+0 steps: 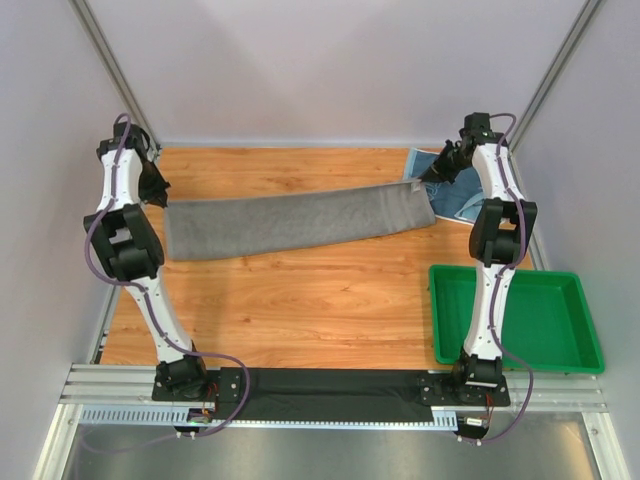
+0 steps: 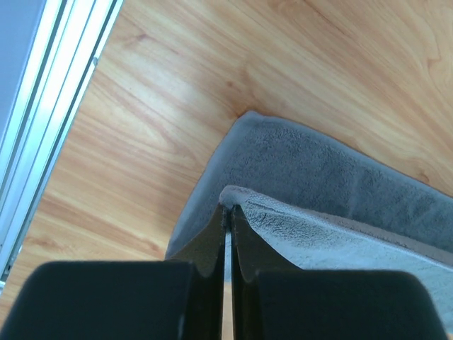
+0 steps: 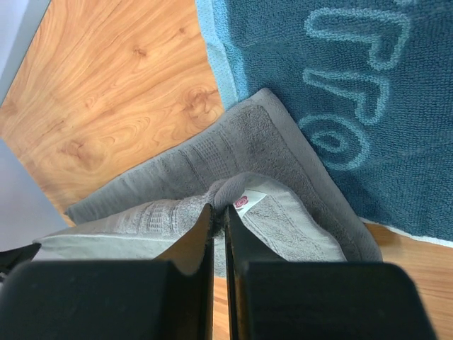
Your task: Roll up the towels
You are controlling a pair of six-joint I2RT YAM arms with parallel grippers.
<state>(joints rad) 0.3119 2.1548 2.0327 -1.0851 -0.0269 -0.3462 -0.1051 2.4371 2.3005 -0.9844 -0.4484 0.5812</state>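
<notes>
Grey towel (image 1: 300,222) lies stretched as a long narrow strip across the middle of the table (image 1: 300,310), running from the left arm to the right arm and slightly slanted. Both wrist views show two layers at the ends, so it looks folded lengthwise, but no part of it is coiled. I judge the rolling itself has not yet begun.

The left gripper (image 2: 228,210) has its jaws pressed together on the upper layer's edge at the left end, lifting that corner a little off the layer below. The right gripper (image 3: 218,210) is likewise pinched shut on the top layer at the right end, just beside a small white label (image 3: 243,202) with a red mark.

That right end overlaps the blue towel (image 3: 340,85), which lies flat with its lettering up in the far right corner of the table, not rolled either. The green tray (image 1: 437,310) sits near the right arm's base, well apart from both towels, and nothing can be seen in it.

By this showing the task is at an early stage: one towel prepared for rolling, none finished.
</notes>
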